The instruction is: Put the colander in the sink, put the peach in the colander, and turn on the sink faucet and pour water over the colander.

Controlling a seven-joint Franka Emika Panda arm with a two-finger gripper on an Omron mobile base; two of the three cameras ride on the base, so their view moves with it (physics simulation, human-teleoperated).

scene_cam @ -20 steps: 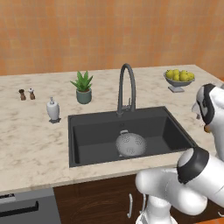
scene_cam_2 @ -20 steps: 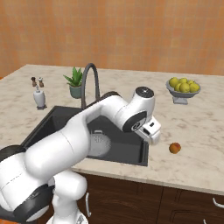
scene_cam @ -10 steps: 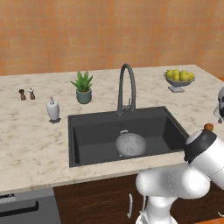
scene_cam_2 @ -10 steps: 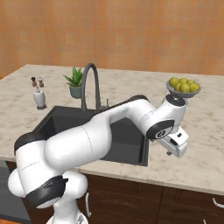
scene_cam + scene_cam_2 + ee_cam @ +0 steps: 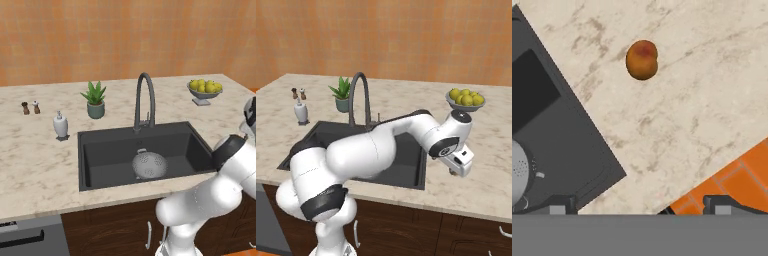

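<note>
**A:** Where does the small round orange peach with the reddish blush (image 5: 642,60) lie from the claw?

**B:** Ahead of the two-finger gripper (image 5: 640,205) along its line of sight, well apart from the dark finger tips and close to centred between them. It rests alone on the beige marbled stone counter (image 5: 702,100), beside the rim of the large rectangular charcoal sink (image 5: 557,125). Being nearly round, it has no long axis to line up with.

**B:** The claw is spread wide and pinching nothing. I'd judge the coming move is a straight advance toward the fruit, then a close.

**A:** And the colander?

**B:** The round silver-grey perforated metal colander (image 5: 149,165) already sits on the basin floor, off to the sink side of the claw, below the tall dark grey gooseneck faucet (image 5: 144,100).

**A:** The room?

**B:** Orange wall behind, orange tiled floor (image 5: 737,185) past the counter edge near the claw.
</note>
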